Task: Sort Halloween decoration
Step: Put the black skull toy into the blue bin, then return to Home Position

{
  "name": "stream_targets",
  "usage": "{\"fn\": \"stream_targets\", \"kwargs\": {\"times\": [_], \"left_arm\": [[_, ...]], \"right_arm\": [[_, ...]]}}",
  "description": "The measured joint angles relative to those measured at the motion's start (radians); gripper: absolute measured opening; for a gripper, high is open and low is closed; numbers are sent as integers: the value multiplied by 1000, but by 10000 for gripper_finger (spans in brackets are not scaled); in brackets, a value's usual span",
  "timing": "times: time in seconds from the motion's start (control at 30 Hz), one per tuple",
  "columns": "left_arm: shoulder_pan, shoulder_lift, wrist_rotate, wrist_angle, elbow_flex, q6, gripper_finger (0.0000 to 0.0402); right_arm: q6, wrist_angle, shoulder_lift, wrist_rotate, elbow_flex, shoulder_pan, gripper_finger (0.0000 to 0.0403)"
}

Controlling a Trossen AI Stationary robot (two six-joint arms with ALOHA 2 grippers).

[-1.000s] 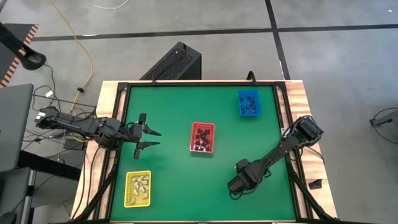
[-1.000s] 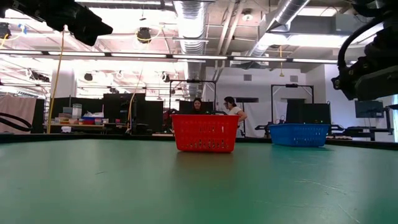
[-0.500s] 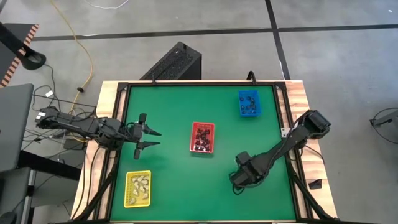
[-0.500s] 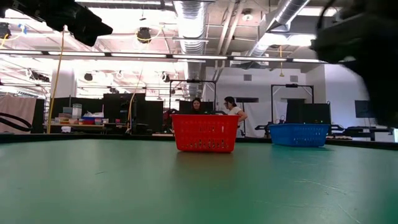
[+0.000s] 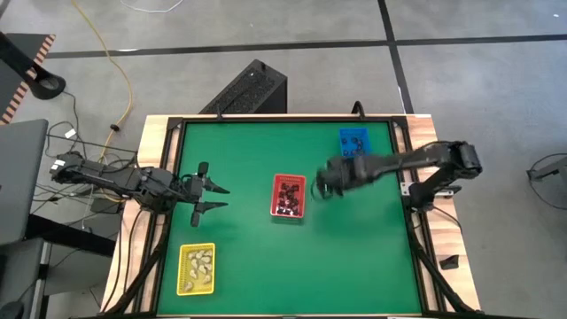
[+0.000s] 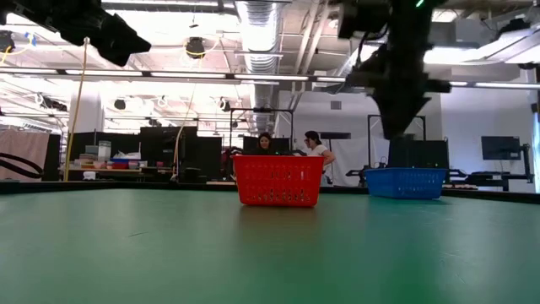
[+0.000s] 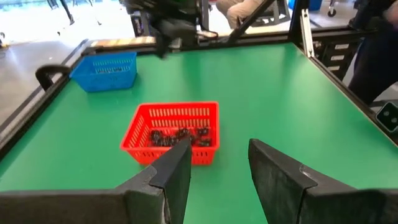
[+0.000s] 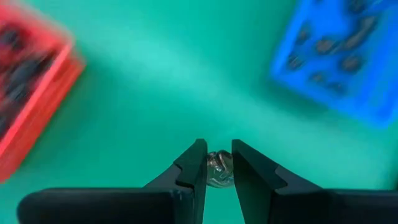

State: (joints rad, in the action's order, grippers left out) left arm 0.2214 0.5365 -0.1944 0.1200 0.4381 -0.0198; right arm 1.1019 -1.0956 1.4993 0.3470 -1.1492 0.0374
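Right tool (image 8: 217,167) pinches a small dark decoration piece (image 8: 217,169) just beside the red basket (image 5: 288,196); left tool (image 5: 217,198) hangs spread, well apart from it, near the tabletop (image 5: 257,257) edge.

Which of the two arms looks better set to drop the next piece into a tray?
The right. Its tool already pinches a small piece between the red tray and blue tray; the left tool waits open and empty.
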Motion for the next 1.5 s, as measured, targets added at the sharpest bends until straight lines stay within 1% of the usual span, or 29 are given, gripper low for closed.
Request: {"fn": "stream_targets", "kwargs": {"times": [0.13,0.23,0.4,0.53,0.77,0.87,0.93,1.0,1.13,1.23,1.3,1.33,1.4,1.5], "left_arm": [[0,0,0,34,0,14,151],[0,0,-1,69,0,16,151],[0,-2,-1,62,0,8,151],[0,-13,-2,49,0,-7,151],[0,-95,6,44,0,20,151],[0,-141,-8,45,0,26,151],[0,-166,-26,45,0,30,151],[0,-183,-47,45,0,31,151],[0,-206,-81,43,-1,29,151],[3,-241,-56,2,-1,29,151],[8,-278,-12,-23,-1,19,151],[9,-296,-7,-22,-1,17,151],[9,-321,-29,-35,-7,16,151],[9,-361,-70,-115,-87,5,151]], "right_arm": [[-194,3,-16,0,-1,-205,102],[-290,2,-7,0,-1,-320,102],[-415,25,-7,29,20,-446,103],[-505,32,-9,27,21,-519,103],[-620,44,-8,23,26,-573,103],[-669,114,-11,13,74,-585,104],[-706,167,-13,-30,117,-607,113],[-724,210,-14,-42,150,-633,132],[-757,233,-14,-34,169,-683,190],[-786,248,-29,-31,169,-699,235],[-801,250,-67,-28,169,-696,256],[-804,258,-94,-25,169,-689,262],[-805,313,-168,-22,187,-661,266],[-803,495,-334,-23,276,-590,265]]}}
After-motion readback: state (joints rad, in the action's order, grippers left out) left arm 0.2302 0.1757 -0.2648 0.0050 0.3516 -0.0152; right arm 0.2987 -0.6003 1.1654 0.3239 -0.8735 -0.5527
